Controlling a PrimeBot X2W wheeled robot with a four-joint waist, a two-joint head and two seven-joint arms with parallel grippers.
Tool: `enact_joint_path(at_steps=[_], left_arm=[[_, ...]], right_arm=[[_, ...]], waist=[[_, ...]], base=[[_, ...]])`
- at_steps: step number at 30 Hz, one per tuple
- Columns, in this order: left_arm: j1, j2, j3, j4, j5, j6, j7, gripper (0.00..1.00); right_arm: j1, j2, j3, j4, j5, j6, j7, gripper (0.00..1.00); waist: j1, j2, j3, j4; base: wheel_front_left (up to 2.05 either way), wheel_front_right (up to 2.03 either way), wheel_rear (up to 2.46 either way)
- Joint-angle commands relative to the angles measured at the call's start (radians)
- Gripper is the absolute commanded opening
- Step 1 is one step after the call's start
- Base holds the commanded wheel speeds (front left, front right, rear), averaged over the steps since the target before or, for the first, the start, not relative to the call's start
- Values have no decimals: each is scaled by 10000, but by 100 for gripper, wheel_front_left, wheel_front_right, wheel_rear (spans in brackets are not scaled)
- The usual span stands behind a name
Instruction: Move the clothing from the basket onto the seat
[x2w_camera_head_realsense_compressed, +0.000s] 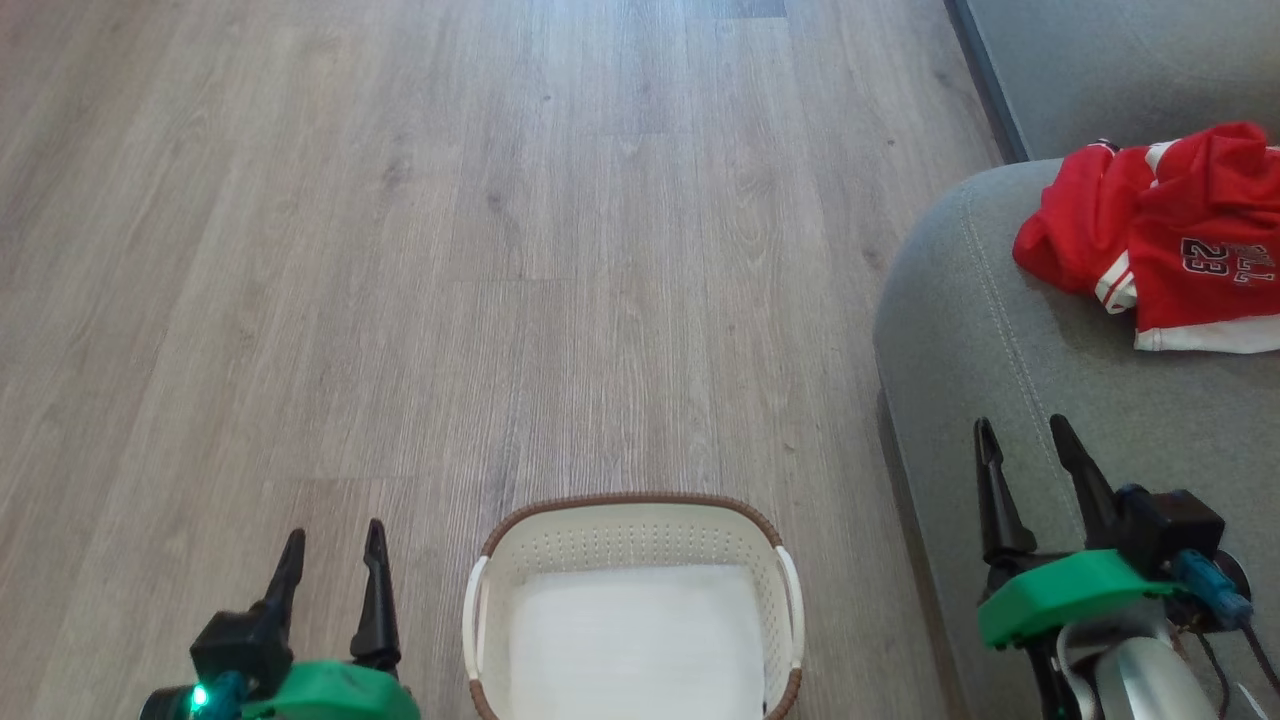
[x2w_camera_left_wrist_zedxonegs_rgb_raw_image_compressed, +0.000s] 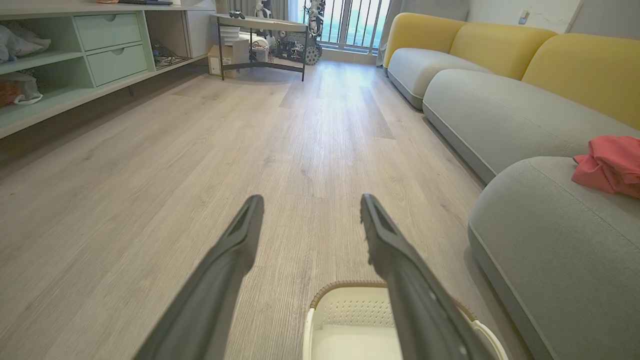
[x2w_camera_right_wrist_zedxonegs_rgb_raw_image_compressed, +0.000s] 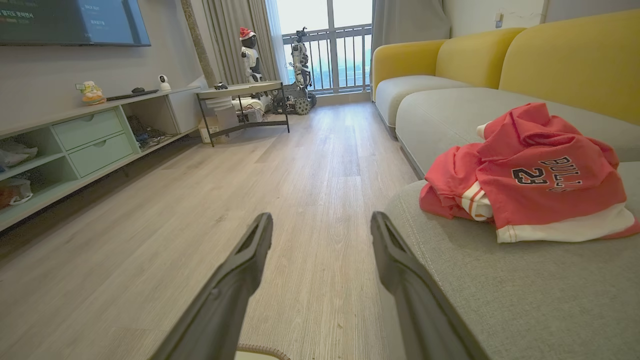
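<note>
Head view: the clothing (x2w_camera_head_realsense_compressed: 1160, 230) lies in a crumpled heap on the seat (x2w_camera_head_realsense_compressed: 980, 330), ahead of the right gripper (x2w_camera_head_realsense_compressed: 1022, 423) and off to its right, well apart from the fingertips. No contact between the two. The heap's long axis runs across the gripper's line of reach rather than along it, with the bunched folds at the near-left end and the flat panel printed 23 at the right end. Its far-right edge is cut off by the frame.

The right gripper hovers over the seat's front corner, fingers spread moderately wide, nothing between them. The right wrist view confirms this: daylight between both fingers, and the heap forward and to the right on the grey cushion.

The left gripper (x2w_camera_head_realsense_compressed: 335, 530) hangs over the floor (x2w_camera_head_realsense_compressed: 500, 250), fingers likewise parted and empty. The clothing is far off to its right — the right arm is plainly the nearer of the two.

The basket (x2w_camera_head_realsense_compressed: 780, 540) stands on the floor between the grippers, just to the right of the left one. What shows of its inside is bare white, with no red fabric.

Judgement: the transfer looks complete. Should any tidying be wanted, it falls to the right arm, reaching forward and rightward and closing across the heap's short dimension.
</note>
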Motion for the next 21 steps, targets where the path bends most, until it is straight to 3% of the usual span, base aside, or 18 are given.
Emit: enact_joint_path(at_steps=[1,6,7,11,21], left_arm=[[-266,-22,415,-281,97,-48,-126,100],[-253,-96,490,-213,101,-60,-126,100],[2,-91,62,71,74,-24,2,0],[191,-237,-22,809,42,-82,38,0],[-5,-266,224,801,-1026,-285,334,0]], right_arm=[[-131,22,248,-265,93,-4,-93,100],[-139,22,255,-214,121,-4,-93,100],[2,0,13,94,80,0,0,0],[293,2,54,902,114,0,46,0],[212,4,-24,819,1252,0,346,0]], waist=[[0,-1,0,-1],[0,-1,16,-25],[0,-1,15,-24],[0,-1,18,-28],[0,-1,56,-46]], base=[[0,0,0],[0,0,0],[0,0,0],[0,0,0],[0,0,0]])
